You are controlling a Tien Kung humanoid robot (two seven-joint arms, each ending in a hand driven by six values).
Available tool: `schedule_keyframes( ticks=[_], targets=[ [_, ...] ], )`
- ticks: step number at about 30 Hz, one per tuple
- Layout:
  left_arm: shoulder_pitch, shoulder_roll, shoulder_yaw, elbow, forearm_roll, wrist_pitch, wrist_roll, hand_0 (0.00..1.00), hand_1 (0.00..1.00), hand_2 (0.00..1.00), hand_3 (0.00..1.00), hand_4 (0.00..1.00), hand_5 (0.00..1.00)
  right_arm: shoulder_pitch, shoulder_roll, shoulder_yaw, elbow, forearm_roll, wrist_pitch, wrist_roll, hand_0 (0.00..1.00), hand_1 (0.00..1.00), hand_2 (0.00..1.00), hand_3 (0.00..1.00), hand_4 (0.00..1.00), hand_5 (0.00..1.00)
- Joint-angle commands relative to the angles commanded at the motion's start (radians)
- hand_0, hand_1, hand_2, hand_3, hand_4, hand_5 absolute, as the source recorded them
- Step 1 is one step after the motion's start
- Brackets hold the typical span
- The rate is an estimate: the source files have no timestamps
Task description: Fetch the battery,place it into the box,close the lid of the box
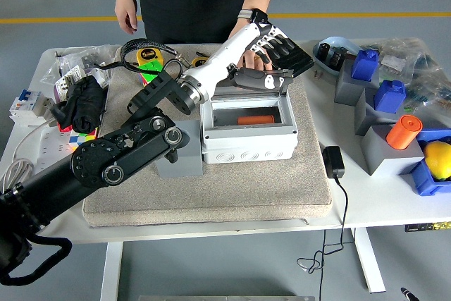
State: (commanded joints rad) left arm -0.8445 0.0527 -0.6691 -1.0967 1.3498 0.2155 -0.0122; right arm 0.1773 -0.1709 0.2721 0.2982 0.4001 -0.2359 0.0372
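Inside, one battery (255,120) (one box (249,142))

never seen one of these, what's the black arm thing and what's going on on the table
This is one picture from a camera high on a humanoid robot, looking down over its white table. The black arm from the left is the robot's left arm; its white-and-black left hand reaches over the grey box's raised lid, holding nothing. An orange battery lies inside the open box. A person stands at the far side, one hand behind the robot's. The right arm is out of view.
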Motion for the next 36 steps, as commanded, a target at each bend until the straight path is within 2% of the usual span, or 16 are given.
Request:
schedule_keyframes(
  ticks=[1, 2, 7, 8, 10, 13, 14, 19, 20, 25, 36],
  targets=[
    [-0.003, 0.000, -0.001, 0.010, 0.014, -0.011, 0.016, 0.780, 0.770, 0.744, 0.703, 0.967, 0.273, 0.000, 0.000, 0.000, 0.000, -0.001, 0.000, 0.000, 0.658, 0.640, 0.643, 0.536, 0.879, 0.417],
    [-0.006, -0.001, -0.002, 0.019, 0.030, -0.022, 0.036, 0.820, 0.816, 0.784, 0.774, 0.976, 0.324, 0.000, 0.000, 0.000, 0.000, -0.001, 0.000, 0.000, 0.659, 0.640, 0.643, 0.537, 0.880, 0.418],
    [-0.017, 0.005, 0.004, 0.057, 0.120, -0.099, 0.119, 0.820, 0.816, 0.784, 0.774, 0.976, 0.324, 0.001, 0.000, 0.002, 0.002, -0.005, -0.001, 0.001, 0.659, 0.640, 0.643, 0.537, 0.880, 0.418],
    [-0.017, 0.007, 0.004, 0.058, 0.129, -0.109, 0.129, 0.829, 0.817, 0.792, 0.781, 0.985, 0.388, 0.001, 0.000, 0.004, 0.003, -0.007, -0.001, 0.002, 0.661, 0.640, 0.643, 0.536, 0.880, 0.418],
    [-0.014, 0.013, 0.006, 0.054, 0.138, -0.127, 0.149, 0.829, 0.817, 0.792, 0.781, 0.985, 0.388, 0.001, -0.001, 0.008, 0.004, -0.010, -0.001, 0.002, 0.661, 0.640, 0.643, 0.536, 0.880, 0.418],
    [-0.004, 0.020, 0.009, 0.031, 0.141, -0.139, 0.164, 0.829, 0.817, 0.792, 0.781, 0.985, 0.388, 0.000, 0.000, 0.013, 0.004, -0.011, -0.001, 0.004, 0.661, 0.640, 0.643, 0.536, 0.880, 0.418],
    [0.000, 0.023, 0.011, 0.021, 0.139, -0.143, 0.166, 0.796, 0.779, 0.765, 0.759, 0.986, 0.421, -0.001, 0.000, 0.014, 0.004, -0.011, 0.000, 0.004, 0.663, 0.640, 0.644, 0.537, 0.881, 0.418],
    [0.021, 0.032, 0.018, -0.032, 0.135, -0.148, 0.174, 0.796, 0.779, 0.765, 0.759, 0.986, 0.421, -0.001, -0.001, 0.020, 0.005, -0.017, -0.001, 0.004, 0.663, 0.640, 0.644, 0.537, 0.881, 0.418],
    [0.024, 0.033, 0.019, -0.041, 0.135, -0.149, 0.176, 0.766, 0.741, 0.750, 0.754, 0.981, 0.426, -0.001, -0.001, 0.020, 0.006, -0.018, -0.001, 0.004, 0.663, 0.640, 0.644, 0.536, 0.881, 0.418],
    [0.052, 0.043, 0.037, -0.087, 0.133, -0.153, 0.186, 0.766, 0.741, 0.750, 0.754, 0.981, 0.426, -0.004, -0.001, 0.026, 0.007, -0.023, -0.002, 0.007, 0.663, 0.640, 0.644, 0.536, 0.881, 0.418],
    [0.113, 0.065, 0.066, -0.149, 0.122, -0.157, 0.195, 0.753, 0.720, 0.743, 0.739, 0.979, 0.424, -0.006, 0.000, 0.026, 0.007, -0.025, 0.000, 0.006, 0.662, 0.640, 0.644, 0.537, 0.881, 0.418]
  ],
)
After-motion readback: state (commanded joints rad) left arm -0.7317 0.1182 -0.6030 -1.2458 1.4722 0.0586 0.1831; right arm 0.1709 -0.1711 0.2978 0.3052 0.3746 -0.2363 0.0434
